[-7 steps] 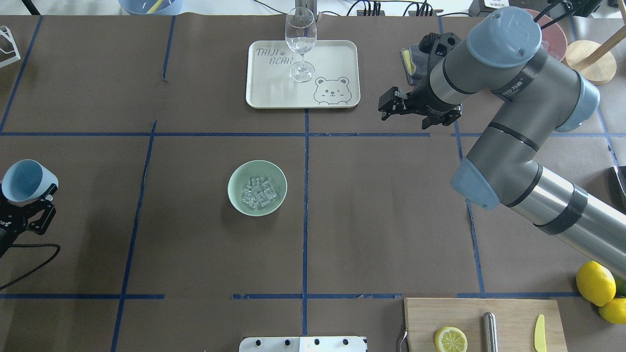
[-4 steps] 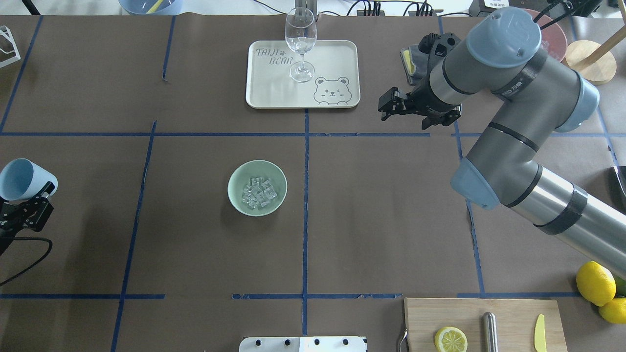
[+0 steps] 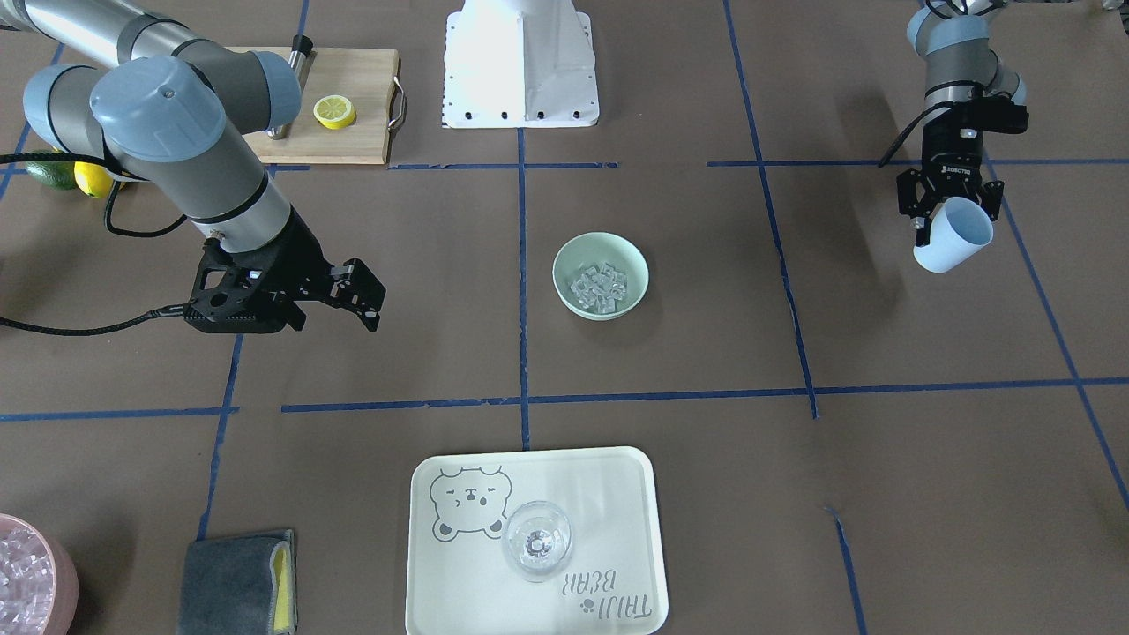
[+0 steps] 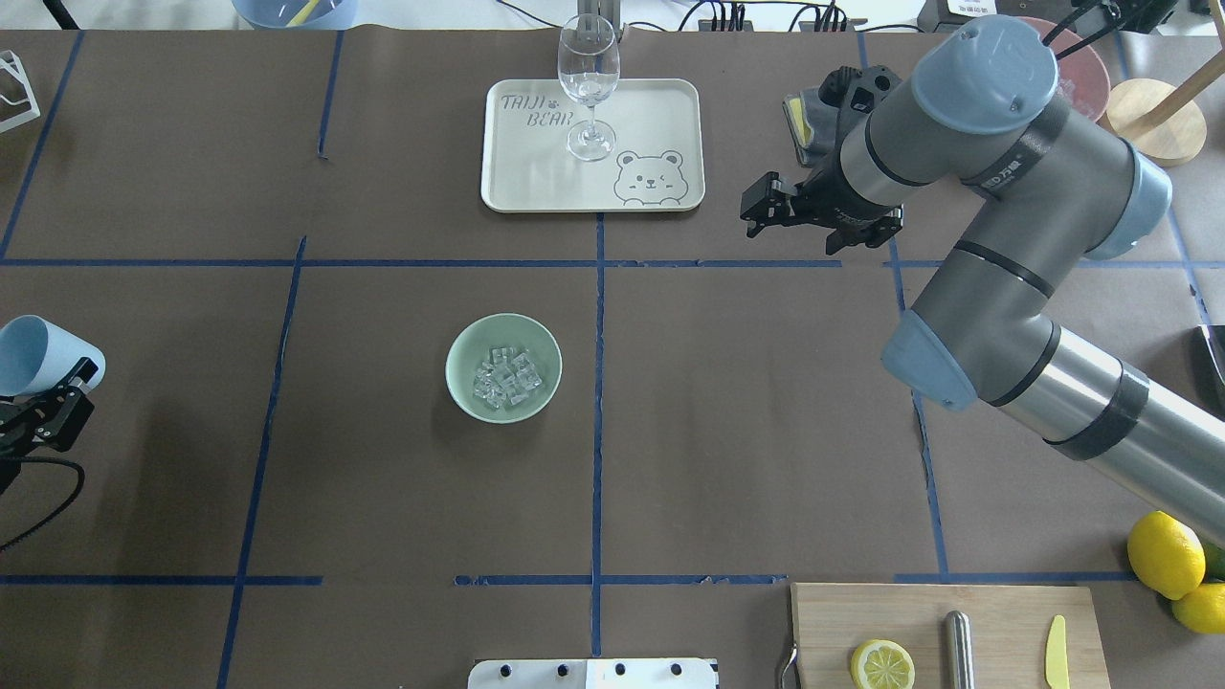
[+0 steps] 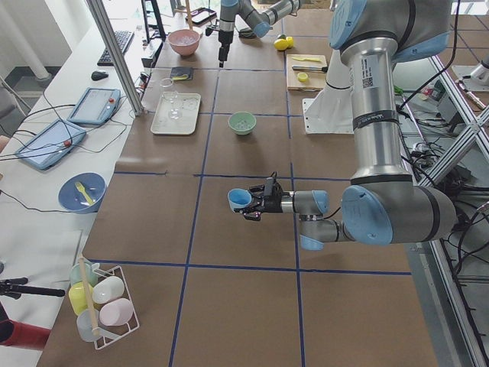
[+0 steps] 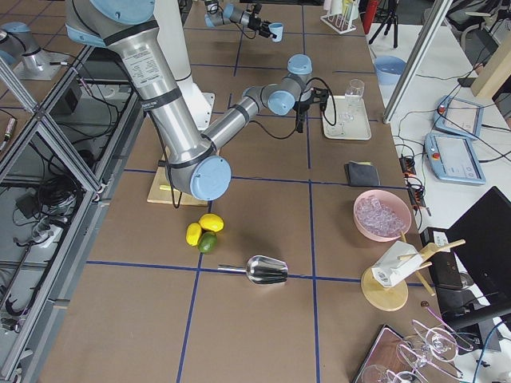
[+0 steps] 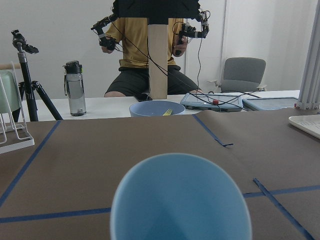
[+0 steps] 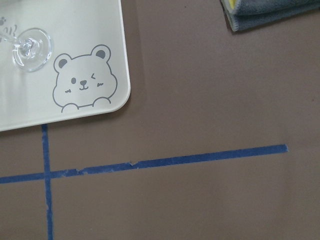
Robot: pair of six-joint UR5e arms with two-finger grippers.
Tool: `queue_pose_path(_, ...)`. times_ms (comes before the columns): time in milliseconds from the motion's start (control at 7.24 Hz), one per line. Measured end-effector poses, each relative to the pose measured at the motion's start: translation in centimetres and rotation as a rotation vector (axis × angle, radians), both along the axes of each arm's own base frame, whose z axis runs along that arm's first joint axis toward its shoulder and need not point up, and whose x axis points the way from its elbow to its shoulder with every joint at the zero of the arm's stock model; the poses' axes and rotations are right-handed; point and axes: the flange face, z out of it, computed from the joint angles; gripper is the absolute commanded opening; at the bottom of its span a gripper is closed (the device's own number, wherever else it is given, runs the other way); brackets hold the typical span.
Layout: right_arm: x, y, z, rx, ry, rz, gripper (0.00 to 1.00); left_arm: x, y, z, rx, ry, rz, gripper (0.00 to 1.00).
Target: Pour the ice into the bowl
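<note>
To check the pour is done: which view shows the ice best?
Exterior front-facing: the ice lies as distinct clear cubes inside the bowl. Overhead is nearly as clear; exterior left shows the bowl tiny; the other views miss it.

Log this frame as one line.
ice in bowl | left pincer shut on light blue cup, apart from bowl | right pincer open, beside tray

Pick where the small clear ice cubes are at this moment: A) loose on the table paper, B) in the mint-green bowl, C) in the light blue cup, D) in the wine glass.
B: the ice cubes lie heaped inside the mint-green bowl, and the light blue cup shows a bare inside in the left wrist view.
</note>
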Motion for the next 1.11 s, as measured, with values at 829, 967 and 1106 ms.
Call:
queue_pose_path(829, -0.1, 0.0, 0.1, -0.001, 0.001, -0.001, 1.0, 1.7, 0.1, 1.6, -0.038, -0.044, 0.075, 0.0)
queue_pose_path(967, -0.1, 0.0, 0.1, 0.0, 0.002, -0.001, 1.0, 2.0, 0.2, 1.7, -0.051, -0.025, 0.093, 0.0)
queue_pose_path(1106, -0.1, 0.0, 0.1, -0.001, 0.002, -0.001, 1.0, 2.1, 0.2, 1.7, -0.061, -0.012, 0.108, 0.0)
